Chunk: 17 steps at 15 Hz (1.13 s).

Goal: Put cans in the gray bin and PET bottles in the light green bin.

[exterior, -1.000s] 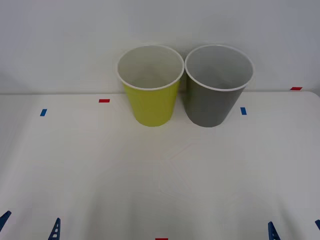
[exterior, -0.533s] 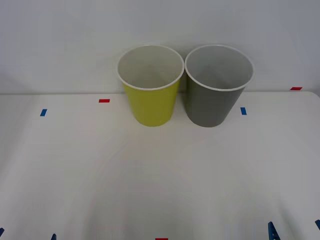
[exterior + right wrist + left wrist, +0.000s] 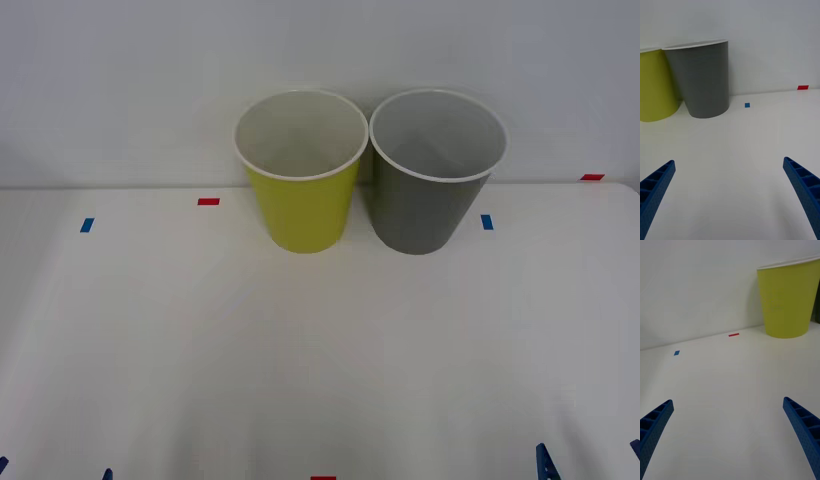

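On the white table [image 3: 320,360] we see the two bins standing upright at the far edge, close to the pale wall behind them. The light green bin [image 3: 301,190] stands on the left and the gray bin [image 3: 430,195] on the right; their white rims are side by side, so close that we cannot tell whether they touch. Both bins are open at the top, and the part of their inner walls that we can see is bare. From the right wrist view the gray bin [image 3: 703,80] is the nearer one, with the light green bin [image 3: 655,88] partly behind it, and from the left wrist view the light green bin [image 3: 788,303] stands well ahead on the table. The right gripper [image 3: 730,195] hangs well above the near part of the table, its jaws are spread wide and they grasp nothing; in the front view its blue fingers [image 3: 545,463] just come up at the bottom right edge. The left gripper [image 3: 728,435] hangs in the same manner on the other side, also released, with nothing between its ribbed fingers. Small tape marks lie on the table: red ones [image 3: 208,201] near the back and blue ones [image 3: 86,225] on either side of the bins.
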{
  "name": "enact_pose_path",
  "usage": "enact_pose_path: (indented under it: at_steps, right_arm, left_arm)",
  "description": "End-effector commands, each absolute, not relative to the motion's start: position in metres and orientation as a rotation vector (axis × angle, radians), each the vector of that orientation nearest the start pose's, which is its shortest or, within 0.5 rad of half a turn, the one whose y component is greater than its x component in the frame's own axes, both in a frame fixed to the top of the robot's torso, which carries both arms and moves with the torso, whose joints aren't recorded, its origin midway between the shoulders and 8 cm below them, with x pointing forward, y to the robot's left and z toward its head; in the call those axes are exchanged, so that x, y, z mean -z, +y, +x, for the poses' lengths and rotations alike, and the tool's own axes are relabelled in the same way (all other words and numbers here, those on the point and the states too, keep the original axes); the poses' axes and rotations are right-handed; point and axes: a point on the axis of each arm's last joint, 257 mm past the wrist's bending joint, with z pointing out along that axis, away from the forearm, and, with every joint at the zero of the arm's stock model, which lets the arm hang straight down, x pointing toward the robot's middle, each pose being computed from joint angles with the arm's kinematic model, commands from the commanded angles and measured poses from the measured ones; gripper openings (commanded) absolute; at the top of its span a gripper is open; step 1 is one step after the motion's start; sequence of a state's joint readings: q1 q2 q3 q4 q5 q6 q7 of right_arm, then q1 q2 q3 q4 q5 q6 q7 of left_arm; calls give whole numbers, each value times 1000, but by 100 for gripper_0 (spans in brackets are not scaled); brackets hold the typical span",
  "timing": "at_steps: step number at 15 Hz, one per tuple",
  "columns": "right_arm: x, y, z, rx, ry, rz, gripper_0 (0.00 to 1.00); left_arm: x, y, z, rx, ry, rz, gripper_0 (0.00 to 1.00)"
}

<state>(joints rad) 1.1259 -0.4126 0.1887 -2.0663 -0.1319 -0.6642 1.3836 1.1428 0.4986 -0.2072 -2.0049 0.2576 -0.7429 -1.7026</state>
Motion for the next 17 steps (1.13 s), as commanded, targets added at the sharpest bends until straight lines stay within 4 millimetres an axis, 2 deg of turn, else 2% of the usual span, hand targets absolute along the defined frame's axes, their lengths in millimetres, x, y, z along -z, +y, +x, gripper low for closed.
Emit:
enact_pose_path:
  at_steps: [1,17]
  right_arm:
    - [233,-278,205,-115,1570,24,100]
    - [233,-278,205,-115,1570,24,100]
  left_arm:
    - [245,297,185,-92,1586,162,100]
    - [245,297,185,-92,1586,162,100]
